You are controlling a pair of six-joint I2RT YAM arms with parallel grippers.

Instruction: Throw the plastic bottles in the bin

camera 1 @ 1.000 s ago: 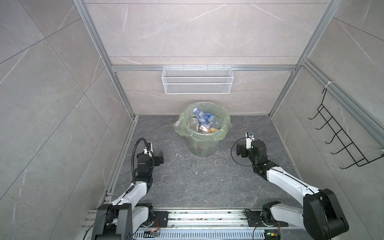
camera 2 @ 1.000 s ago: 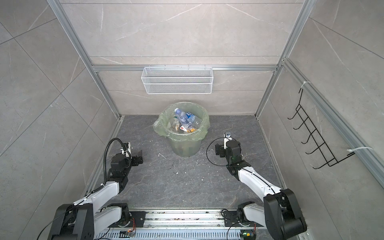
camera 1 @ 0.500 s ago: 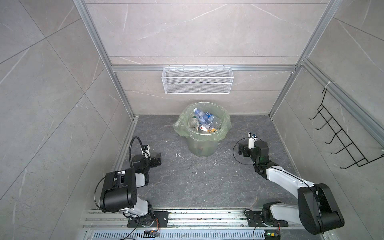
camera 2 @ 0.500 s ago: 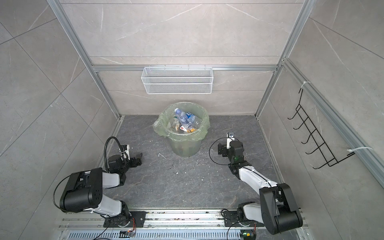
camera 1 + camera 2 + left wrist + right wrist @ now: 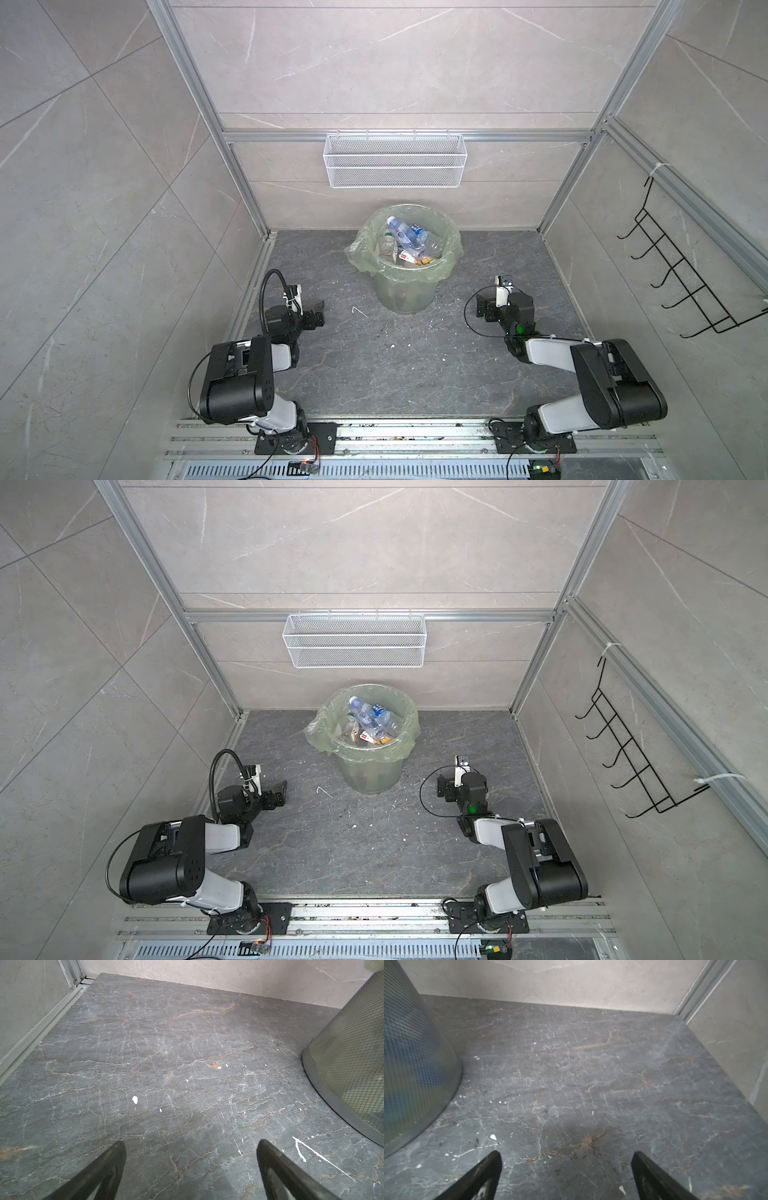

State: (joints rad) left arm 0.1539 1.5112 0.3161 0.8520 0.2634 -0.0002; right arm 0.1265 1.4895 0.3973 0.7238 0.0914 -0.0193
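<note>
The left gripper [image 5: 190, 1147] and the right gripper [image 5: 566, 1157] stand with jaws apart and empty, low on either side of the bin [image 5: 405, 295]. The plastic bottles [image 5: 406, 239] lie inside the bin. None shows beside it, though the floor behind it is hidden, so I think the arms should only park without brushing the bin.

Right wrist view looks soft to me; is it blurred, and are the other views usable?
Right wrist view: yes, blurred, the bin wall smeared, floor veins soft. Left wrist view: sharp, bin mesh texture crisp. Both top views: even light, no harsh glare, plastic bottles in the bin readable.
</note>
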